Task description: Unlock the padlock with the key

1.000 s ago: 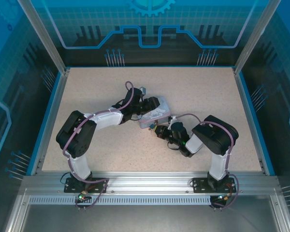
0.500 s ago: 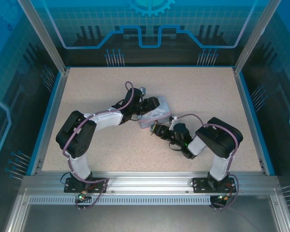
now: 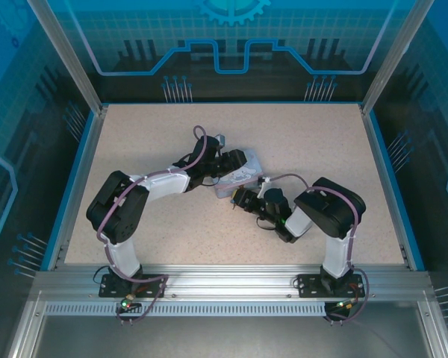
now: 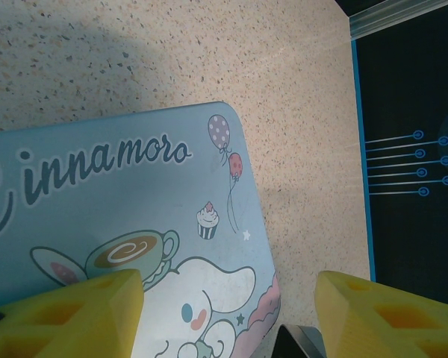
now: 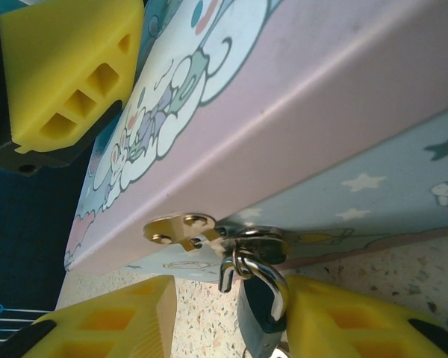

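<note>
**Two claws at one tin, padlock hanging between parted fingers**

Two arms rise from the near edge of the counter (image 3: 321,142) and bend inward to meet at its middle. The nearer one ends in the right claw (image 3: 241,200), which sits low at the front wall of the tin (image 4: 134,186) with its fingers apart.

In the right wrist view the padlock (image 5: 255,322) hangs between those fingers. Its dark teal body is down by the speckled surface. Its metal shackle (image 5: 275,287) is threaded through the loop under a brass-coloured hasp (image 5: 179,228) on the tin's front. One yellow finger lies close against the lock and the other stands clear of it, so this claw is clamped on nothing.

Just beyond, the tin lies flat. It is light blue with a pink band, and its lid carries a cartoon.

The left claw (image 4: 228,302) is over the tin's corner with its fingers spread wide. One finger is above the lid and the other is past the tin's edge, over bare counter. I cannot tell whether the finger over the lid touches it.
</note>
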Available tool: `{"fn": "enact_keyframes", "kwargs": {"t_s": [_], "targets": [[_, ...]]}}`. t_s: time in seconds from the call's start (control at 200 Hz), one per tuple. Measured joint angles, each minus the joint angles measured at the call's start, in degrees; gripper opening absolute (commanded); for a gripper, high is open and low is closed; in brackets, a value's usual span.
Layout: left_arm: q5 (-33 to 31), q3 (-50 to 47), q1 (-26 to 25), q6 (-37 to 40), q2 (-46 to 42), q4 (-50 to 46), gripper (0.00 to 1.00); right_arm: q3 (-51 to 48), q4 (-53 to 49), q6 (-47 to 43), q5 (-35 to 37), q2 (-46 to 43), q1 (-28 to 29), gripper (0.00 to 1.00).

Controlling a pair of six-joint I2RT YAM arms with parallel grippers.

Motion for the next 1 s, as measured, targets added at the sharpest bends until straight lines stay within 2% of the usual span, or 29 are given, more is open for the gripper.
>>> {"fn": "enact_keyframes", "kwargs": {"t_s": [0.415, 0.55, 0.835, 1.0], "targets": [[0.0, 0.0, 0.0, 0.0, 0.0, 0.0, 0.64, -0.26, 0.87, 1.51, 1.92, 0.42, 3.43, 0.39], [0.0, 0.02, 0.0, 0.0, 0.0, 0.0, 0.64, -0.52, 0.66, 2.21, 2.4, 0.42, 3.63, 0.32], [0.0, 0.0, 0.0, 0.0, 0.0, 0.02, 0.64, -1.55, -1.22, 2.84, 3.56, 0.07, 3.63, 0.08], [-0.02, 0.0, 0.0, 0.0, -0.04, -0.02, 0.64, -2.56, -3.02, 2.47, 3.8, -1.49, 3.54, 0.02]]}}
